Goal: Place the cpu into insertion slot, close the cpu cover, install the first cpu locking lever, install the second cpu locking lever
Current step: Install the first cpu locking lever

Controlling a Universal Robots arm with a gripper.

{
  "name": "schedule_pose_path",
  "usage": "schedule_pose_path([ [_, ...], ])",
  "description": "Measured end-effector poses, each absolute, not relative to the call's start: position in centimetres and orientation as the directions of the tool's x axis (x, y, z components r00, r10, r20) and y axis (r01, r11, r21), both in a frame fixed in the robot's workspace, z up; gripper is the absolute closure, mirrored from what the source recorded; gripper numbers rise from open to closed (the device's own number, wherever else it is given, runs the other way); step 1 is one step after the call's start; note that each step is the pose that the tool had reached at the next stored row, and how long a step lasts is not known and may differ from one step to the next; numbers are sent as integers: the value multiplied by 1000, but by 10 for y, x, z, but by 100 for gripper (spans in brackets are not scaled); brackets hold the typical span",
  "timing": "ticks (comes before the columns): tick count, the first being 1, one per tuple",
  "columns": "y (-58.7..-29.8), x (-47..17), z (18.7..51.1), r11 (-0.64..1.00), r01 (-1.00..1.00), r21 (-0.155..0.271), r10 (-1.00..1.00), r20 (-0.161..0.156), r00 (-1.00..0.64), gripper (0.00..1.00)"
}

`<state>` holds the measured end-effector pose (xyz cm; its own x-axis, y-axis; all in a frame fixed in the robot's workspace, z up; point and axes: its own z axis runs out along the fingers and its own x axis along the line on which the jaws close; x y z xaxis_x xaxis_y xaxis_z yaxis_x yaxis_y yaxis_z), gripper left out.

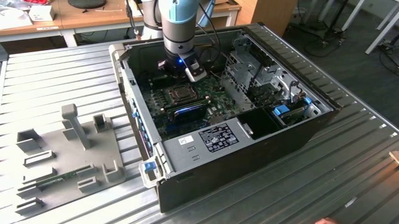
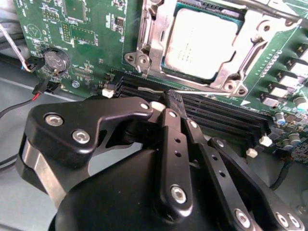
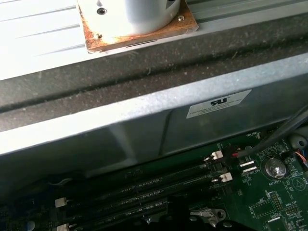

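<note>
The cpu [image 2: 202,41] lies in the slot [image 2: 207,6], cover [image 2: 226,77] lowered over it to hold it flat. The pincer [image 2: 166,102], clenched empty, noses at a thin lever [image 2: 149,90], seemingly as a pushing tip.

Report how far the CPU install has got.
Done: the cpu sits in the insertion slot, and the cpu cover looks lowered around it. In hand: the gripper is beside the socket, over the memory slots. Left: the locking levers; whether either is latched cannot be told.
</note>
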<state>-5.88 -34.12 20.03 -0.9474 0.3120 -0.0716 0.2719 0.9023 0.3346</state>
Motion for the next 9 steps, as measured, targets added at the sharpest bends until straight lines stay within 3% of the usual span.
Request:
schedule_pose_path([
  [9,-341,-59,200,902,272,335,312,-72,-947,90],
])
